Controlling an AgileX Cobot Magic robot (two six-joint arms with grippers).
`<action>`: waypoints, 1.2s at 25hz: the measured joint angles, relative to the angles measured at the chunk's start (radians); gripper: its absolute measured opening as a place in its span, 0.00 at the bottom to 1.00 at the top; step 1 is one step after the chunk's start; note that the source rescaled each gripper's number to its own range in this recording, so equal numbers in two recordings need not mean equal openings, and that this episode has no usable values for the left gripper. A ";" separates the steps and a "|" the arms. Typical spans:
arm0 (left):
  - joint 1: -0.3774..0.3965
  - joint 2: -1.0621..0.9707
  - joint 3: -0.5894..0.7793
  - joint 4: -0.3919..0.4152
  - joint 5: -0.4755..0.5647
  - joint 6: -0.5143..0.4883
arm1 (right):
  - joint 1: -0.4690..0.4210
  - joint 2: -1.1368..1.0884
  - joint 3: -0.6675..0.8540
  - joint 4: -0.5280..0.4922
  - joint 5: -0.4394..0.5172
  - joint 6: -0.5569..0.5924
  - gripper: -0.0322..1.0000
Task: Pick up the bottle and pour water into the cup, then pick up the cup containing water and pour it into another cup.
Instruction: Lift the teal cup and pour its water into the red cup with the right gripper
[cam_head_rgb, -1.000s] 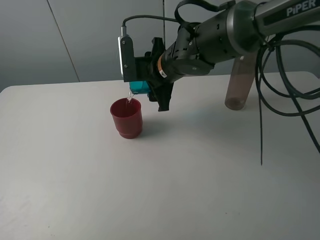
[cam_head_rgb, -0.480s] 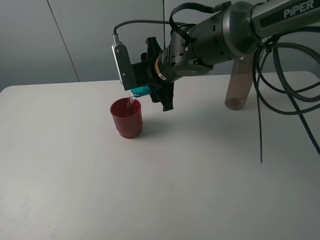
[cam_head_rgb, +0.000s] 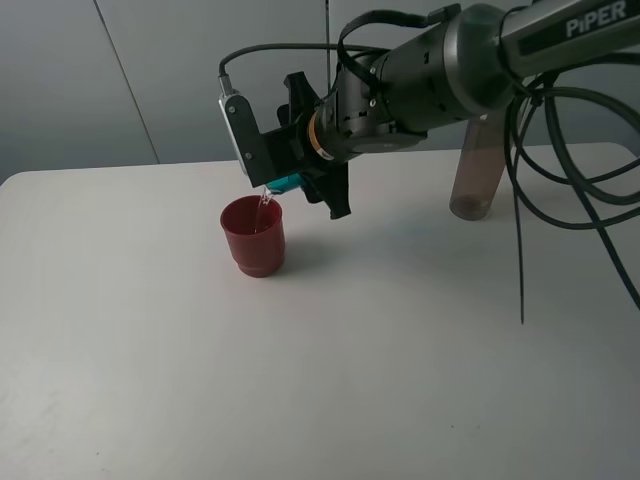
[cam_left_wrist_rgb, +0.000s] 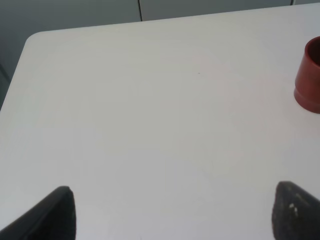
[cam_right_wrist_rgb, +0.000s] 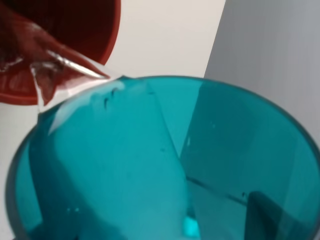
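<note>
Pouring's well underway now, right gripper (cam_head_rgb: 290, 170) clamped on the teal cup (cam_head_rgb: 284, 183) has rolled it steeper over the red cup (cam_head_rgb: 253, 236) since a second ago, thin stream running in, but it's not nearly emptied yet.

i hold the cup (cam_head_rgb: 285, 182) in my right gripper (cam_head_rgb: 300, 180), tipped over above the table (cam_head_rgb: 300, 380), its mouth just above the rim of another cup (cam_head_rgb: 253, 236). a thin stream of water (cam_head_rgb: 263, 203) runs from the held cup's lip down into that cup. seen from the high camera, another cup stands on the table at about eleven o'clock from the table's middle. the bottle (cam_head_rgb: 479, 165) stands upright on the table well apart from it, out at two o'clock, behind my right arm. my left gripper (cam_left_wrist_rgb: 170, 215) hangs over bare table, with another cup off at its two o'clock, well apart from the fingers.
</note>
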 joint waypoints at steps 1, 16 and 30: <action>0.000 0.000 0.000 0.000 0.000 0.000 | 0.000 0.000 0.000 -0.015 0.000 0.000 0.07; 0.000 0.000 0.000 0.000 0.000 0.004 | 0.002 0.019 -0.064 -0.077 0.000 0.004 0.07; 0.000 0.000 0.000 0.000 0.000 0.002 | 0.024 0.027 -0.076 -0.291 0.030 0.047 0.07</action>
